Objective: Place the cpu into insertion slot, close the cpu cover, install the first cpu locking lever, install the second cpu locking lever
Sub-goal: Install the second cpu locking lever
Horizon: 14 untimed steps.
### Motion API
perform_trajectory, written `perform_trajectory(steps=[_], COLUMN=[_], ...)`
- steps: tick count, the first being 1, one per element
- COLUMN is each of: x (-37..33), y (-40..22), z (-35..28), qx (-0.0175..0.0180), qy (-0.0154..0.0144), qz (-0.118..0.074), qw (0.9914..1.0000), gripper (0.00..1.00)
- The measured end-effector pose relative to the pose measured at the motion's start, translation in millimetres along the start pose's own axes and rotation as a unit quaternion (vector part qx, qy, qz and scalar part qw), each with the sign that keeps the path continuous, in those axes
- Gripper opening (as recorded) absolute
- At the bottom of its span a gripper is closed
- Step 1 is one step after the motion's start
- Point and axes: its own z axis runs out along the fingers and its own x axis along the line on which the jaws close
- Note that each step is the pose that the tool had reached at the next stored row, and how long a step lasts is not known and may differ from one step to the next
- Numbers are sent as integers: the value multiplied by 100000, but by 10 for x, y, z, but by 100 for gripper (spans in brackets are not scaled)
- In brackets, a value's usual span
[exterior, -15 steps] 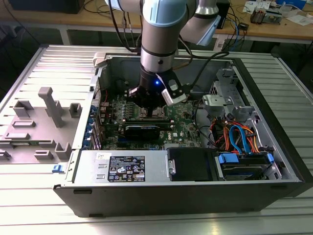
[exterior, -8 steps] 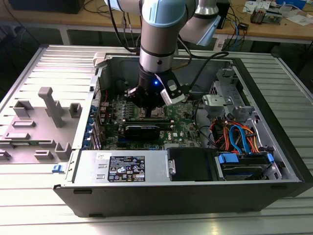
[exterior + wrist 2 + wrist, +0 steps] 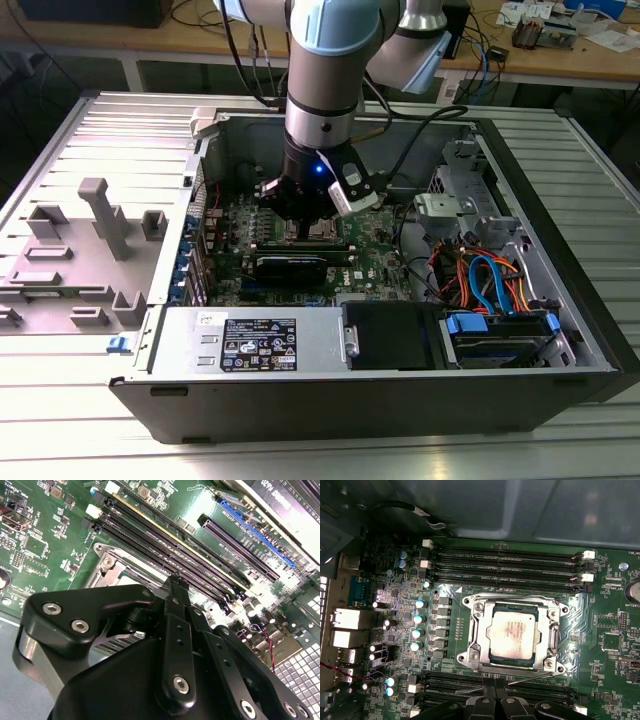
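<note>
The cpu [image 3: 514,634], a silver-grey square chip, lies flat in the insertion slot [image 3: 462,657] on the green board. The cpu cover [image 3: 479,630], a silver window frame, lies down around it. A thin metal lever rod [image 3: 530,677] runs along the socket edge nearest my fingertips. My gripper [image 3: 495,692] hangs just beside that edge, its black fingers drawn together with nothing between them. In the second wrist view the gripper [image 3: 176,582] points at the board beside a corner of the socket [image 3: 107,562]. In the exterior view the gripper [image 3: 300,228] is down inside the open computer case, over the board.
Long memory slots [image 3: 510,560] flank the socket on two sides. A black finned card [image 3: 290,265] lies just in front of the gripper. A power supply [image 3: 250,340], drive bays with coloured cables [image 3: 490,275] and the case walls close in. Grey fixtures [image 3: 90,240] stand at the exterior view's left.
</note>
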Motion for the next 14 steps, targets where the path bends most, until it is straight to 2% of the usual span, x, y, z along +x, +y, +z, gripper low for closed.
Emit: perform_trajectory(steps=[3,8,9,13,14], x=[-1,6,11,54,65], y=[-3,-46,-54,-86,-90], z=[1,1,1,16,19], qx=[-70,-759,-975,-2541,-2723], qy=[25,125,115,34,18], qz=[-43,-644,-726,-1259,-1328], qw=[100000,99995,99993,99960,99954], gripper=[11,11,11,11,11])
